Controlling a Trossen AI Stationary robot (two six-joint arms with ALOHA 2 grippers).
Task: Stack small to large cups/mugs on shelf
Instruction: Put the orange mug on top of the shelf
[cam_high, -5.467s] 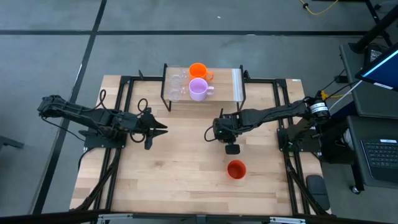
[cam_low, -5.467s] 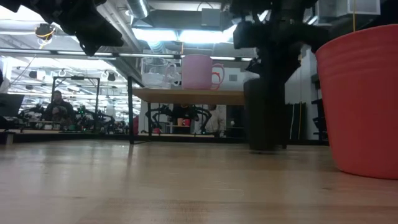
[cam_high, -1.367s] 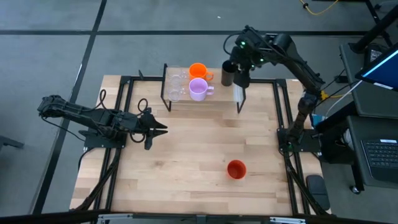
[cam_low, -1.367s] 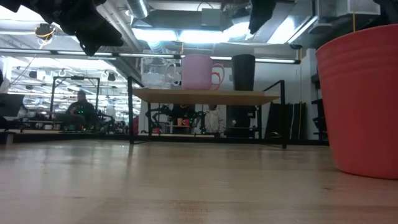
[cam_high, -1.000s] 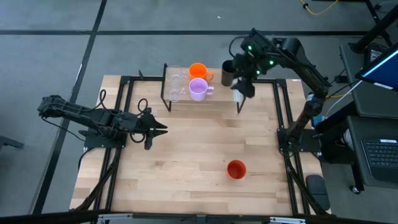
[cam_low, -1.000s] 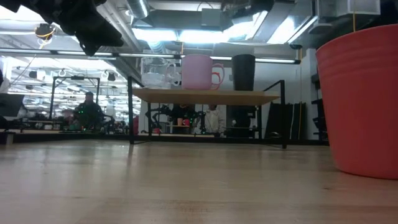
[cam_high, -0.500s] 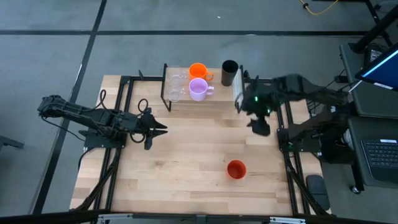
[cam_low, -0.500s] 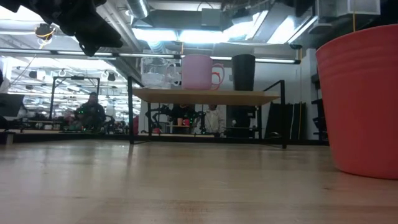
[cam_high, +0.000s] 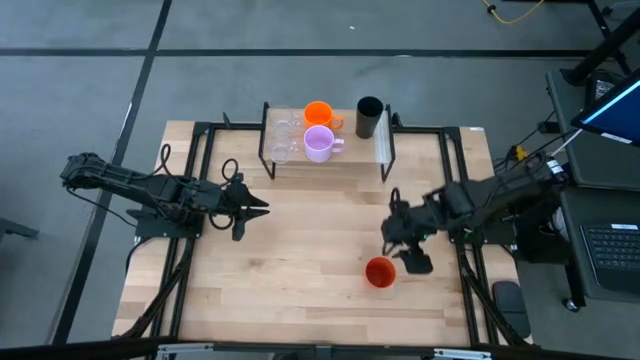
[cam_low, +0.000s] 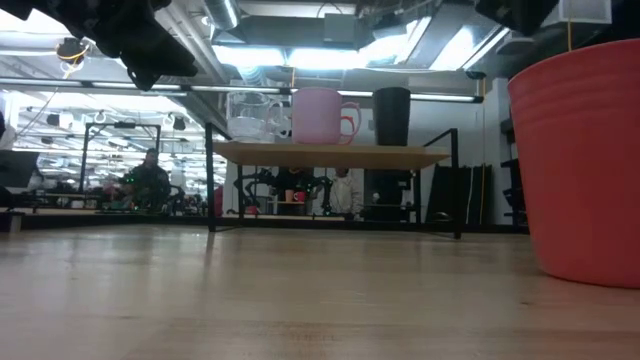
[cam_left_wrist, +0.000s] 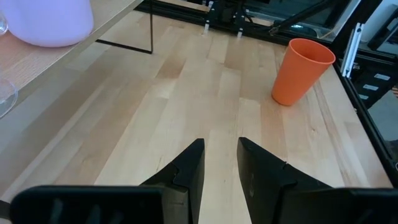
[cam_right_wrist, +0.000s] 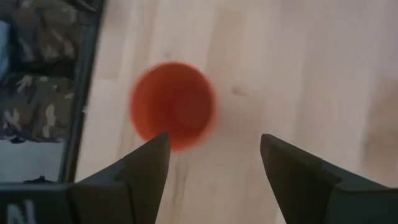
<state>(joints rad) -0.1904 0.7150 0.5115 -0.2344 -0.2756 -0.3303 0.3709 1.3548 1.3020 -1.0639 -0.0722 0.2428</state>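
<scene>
The shelf (cam_high: 352, 146) stands at the table's far middle. On its top board stand two clear glass cups (cam_high: 283, 138), an orange mug (cam_high: 318, 113), a lilac mug (cam_high: 320, 145) and a black cup (cam_high: 369, 118), each on its base. A red-orange cup (cam_high: 379, 272) stands upright on the table near the right front. My right gripper (cam_right_wrist: 214, 146) hangs open, pointing down, just beside and above this cup (cam_right_wrist: 174, 106). My left gripper (cam_high: 262, 208) waits at the table's left, its fingers slightly apart (cam_left_wrist: 221, 165) and holding nothing.
The black frame rails (cam_high: 455, 180) run along the table's sides. Bare tabletop (cam_high: 300, 250) lies between the shelf and the red-orange cup. The low view shows that cup large at the right (cam_low: 580, 160) and the shelf top (cam_low: 330, 155) behind.
My right gripper has swung from the shelf's right end, beside the black cup, toward the table's near edge and now hangs by the red-orange cup. It has opened. The black cup stays standing on the shelf.
</scene>
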